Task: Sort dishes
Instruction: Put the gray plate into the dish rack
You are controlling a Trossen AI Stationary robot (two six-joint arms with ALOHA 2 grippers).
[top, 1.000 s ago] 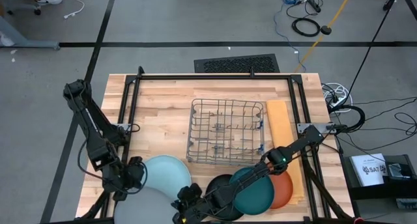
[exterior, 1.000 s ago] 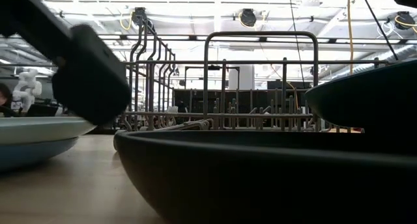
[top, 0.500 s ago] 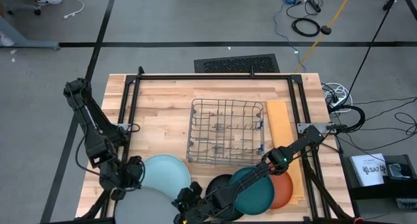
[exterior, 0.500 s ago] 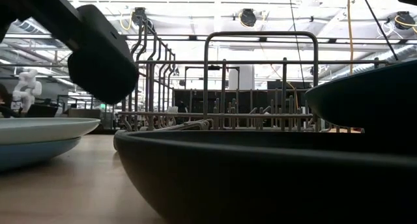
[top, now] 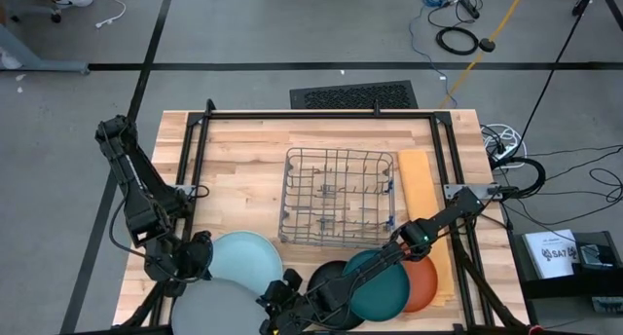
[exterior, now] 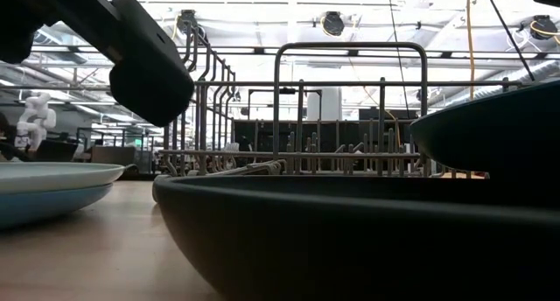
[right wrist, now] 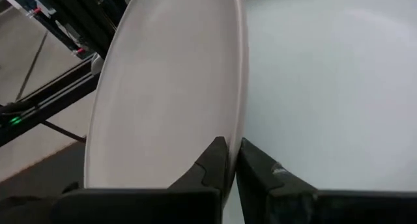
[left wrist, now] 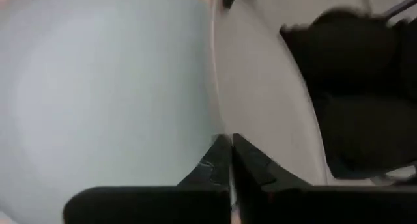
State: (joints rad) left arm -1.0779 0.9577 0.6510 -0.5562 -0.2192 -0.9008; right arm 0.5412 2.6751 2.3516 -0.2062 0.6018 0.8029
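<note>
Grey plate (top: pixel 216 311) pinched by left claw (top: pixel 181 288) and right claw (top: pixel 275 303).

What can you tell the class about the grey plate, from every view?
The grey plate is large, round, matte and pale, with a thin raised rim. It is held up over the table's near edge, overlapping the pale blue plate. The left gripper and the right gripper each pinch its rim from opposite sides.

A robotics lab or workshop: a wooden table (top: pixel 243 150) on grey concrete floor (top: pixel 292 23), loose cables (top: pixel 458 33), ceiling strip lights (exterior: pixel 262 12) and ducts overhead.
</note>
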